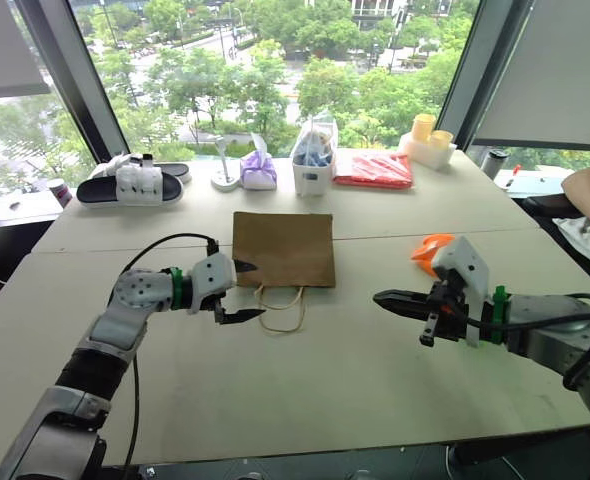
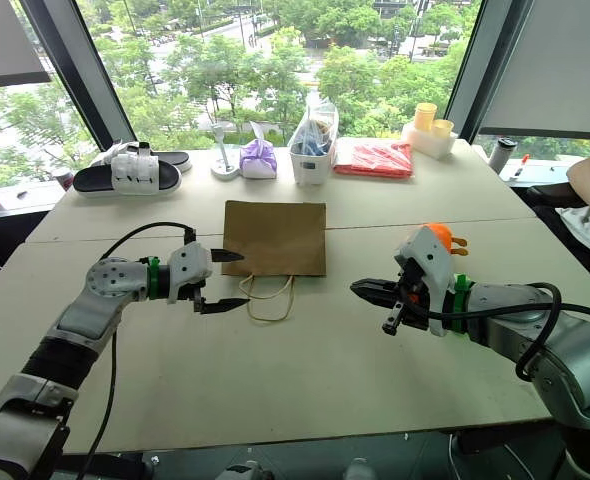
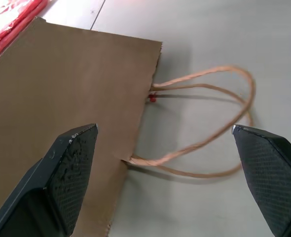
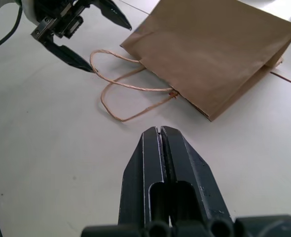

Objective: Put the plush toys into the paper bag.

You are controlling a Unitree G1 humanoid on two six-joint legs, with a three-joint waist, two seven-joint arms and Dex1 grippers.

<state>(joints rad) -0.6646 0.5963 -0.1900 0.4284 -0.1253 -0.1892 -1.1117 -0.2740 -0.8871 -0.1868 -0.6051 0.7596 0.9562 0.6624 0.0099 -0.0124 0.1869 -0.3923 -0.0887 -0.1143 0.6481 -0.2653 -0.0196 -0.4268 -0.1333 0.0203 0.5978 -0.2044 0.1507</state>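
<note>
While the paper bag point(image 1: 283, 248) is lying flat on the table point(image 1: 375, 380) with its mouth edge and cord handles point(image 1: 281, 305) facing the robot, the left gripper point(image 1: 245, 291) is hovering right at that edge, jaws spread wide and holding nothing. One finger is sitting over the brown paper by the mouth corner, the other over bare table beside the handle loops, so the bag edge and the near cord are lying between the jaws. Bag's long axis is running away from the jaws toward the far side of the table. Left arm is clearly the nearer one to the bag.

Right gripper point(image 2: 373, 296) is hanging well apart from the bag on the other side, jaws pressed fully together, empty, pointing toward the handles. Just behind that wrist an orange plush toy point(image 2: 438, 236) is peeking out on the table; a green toy I cannot pick out.

Bag looks collapsed, nothing bulging inside, so judging it empty, and the opening probably needs lifting before a toy goes in.

Farther off: a clear plastic bag point(image 1: 313, 150) with blue stuff inside, purple pouch point(image 1: 258, 170), red packet point(image 1: 374, 169), sandals point(image 1: 133, 183), yellow cups point(image 1: 427, 132).
</note>
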